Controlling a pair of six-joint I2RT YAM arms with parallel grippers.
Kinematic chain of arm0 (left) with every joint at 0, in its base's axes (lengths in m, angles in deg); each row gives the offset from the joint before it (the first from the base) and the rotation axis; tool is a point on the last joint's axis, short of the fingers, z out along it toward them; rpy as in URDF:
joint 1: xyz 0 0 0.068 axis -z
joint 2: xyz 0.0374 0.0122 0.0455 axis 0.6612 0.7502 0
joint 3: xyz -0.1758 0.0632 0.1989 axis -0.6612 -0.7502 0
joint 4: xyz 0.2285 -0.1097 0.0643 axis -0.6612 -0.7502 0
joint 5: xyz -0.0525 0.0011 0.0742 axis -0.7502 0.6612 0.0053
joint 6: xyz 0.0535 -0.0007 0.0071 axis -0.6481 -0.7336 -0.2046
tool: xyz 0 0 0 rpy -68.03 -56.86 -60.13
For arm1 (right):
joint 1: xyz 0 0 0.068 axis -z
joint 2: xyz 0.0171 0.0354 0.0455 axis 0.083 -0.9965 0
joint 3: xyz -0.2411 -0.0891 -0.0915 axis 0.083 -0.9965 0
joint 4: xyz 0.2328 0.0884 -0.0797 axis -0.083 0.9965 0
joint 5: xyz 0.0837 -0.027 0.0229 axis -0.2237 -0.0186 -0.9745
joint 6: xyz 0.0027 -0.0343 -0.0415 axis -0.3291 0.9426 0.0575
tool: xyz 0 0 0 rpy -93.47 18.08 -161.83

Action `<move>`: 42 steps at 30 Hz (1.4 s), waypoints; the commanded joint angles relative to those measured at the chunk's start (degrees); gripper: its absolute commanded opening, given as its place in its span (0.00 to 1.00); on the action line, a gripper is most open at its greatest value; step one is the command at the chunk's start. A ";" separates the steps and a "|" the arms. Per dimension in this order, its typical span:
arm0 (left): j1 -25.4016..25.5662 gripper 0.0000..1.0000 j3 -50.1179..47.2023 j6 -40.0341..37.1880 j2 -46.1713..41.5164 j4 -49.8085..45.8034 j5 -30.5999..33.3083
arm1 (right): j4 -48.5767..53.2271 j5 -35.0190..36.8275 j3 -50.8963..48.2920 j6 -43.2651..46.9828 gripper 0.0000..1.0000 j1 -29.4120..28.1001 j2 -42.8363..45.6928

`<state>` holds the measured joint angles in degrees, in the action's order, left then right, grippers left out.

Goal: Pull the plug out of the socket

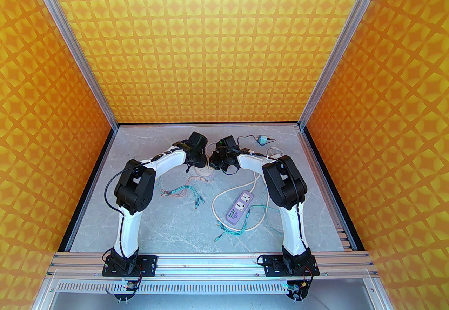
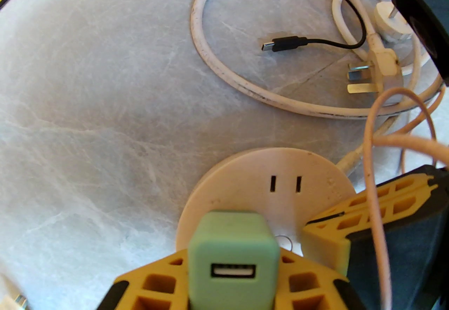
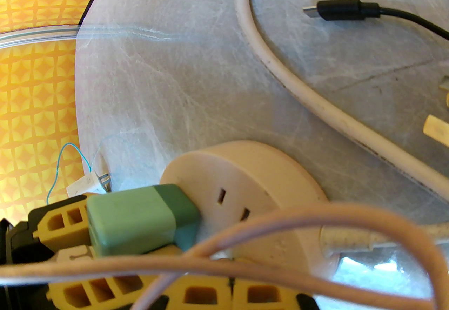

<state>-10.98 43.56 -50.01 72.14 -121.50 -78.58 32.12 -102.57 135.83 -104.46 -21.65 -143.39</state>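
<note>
The plug [image 3: 140, 219] I'm after is a small green charger block, seated in the top face of a round cream socket [image 2: 280, 175] that lies flat on the bench [image 2: 87, 91], far of centre between the two arms. My left hand [image 2: 231, 266] is pinching the plug across its flat sides, a finger on each side of the body. My right hand [image 3: 229, 289] has its fingers pressed together with nothing between them, and the tips appear to bear on the socket's rim. I judge the plug to be light, rigid and smooth-skinned, so the hold belongs low on the body, square across the flats, with the pull straight along the pins. A tilted pull would likely bind. The socket looks light too and would probably lift with the plug unless held down. A thin cream cord [image 3: 245, 224] droops across the right wrist view, close over the socket, and could snag. The bench is grey, marble-patterned and looks slick, so I'd expect the socket to slide. Beyond the socket lie a looped white cable [image 2: 210, 56], a black lead [image 2: 284, 44] and a loose three-pin plug [image 2: 375, 66]. A purple power strip [image 1: 239, 208] and thin teal wires [image 1: 182, 193] sit nearer the arm bases. Orange patterned walls [image 1: 224, 38] close in three sides.
</note>
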 commanded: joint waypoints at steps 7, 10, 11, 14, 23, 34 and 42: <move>6.31 0.00 9.62 -5.50 2.79 -6.70 5.93 | 9.68 7.14 -2.26 0.91 0.00 -0.81 -6.08; 6.66 0.00 10.00 -5.68 3.33 -6.93 6.71 | 10.13 7.19 -1.94 1.09 0.00 -0.79 -6.18; 6.68 0.00 9.82 -5.47 3.15 -6.77 6.74 | 10.13 7.18 -1.99 1.11 0.00 -0.74 -6.25; 5.25 0.00 7.41 -3.37 1.42 -4.57 4.78 | 10.22 7.15 -1.83 1.18 0.00 -0.82 -6.27; 2.27 0.00 6.56 -0.56 -1.17 -3.81 -2.22 | 10.56 7.30 -1.62 1.35 0.00 -0.86 -6.27; 5.82 0.00 10.22 -3.76 2.39 -7.95 6.39 | 10.47 7.21 -1.72 1.26 0.00 -0.99 -6.27; -2.43 0.00 0.83 5.12 -3.95 1.50 -10.90 | 10.37 7.15 -1.89 1.29 0.00 -0.92 -6.21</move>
<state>-11.72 45.84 -49.27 73.08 -124.65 -79.10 33.17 -101.85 136.95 -103.82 -22.05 -143.83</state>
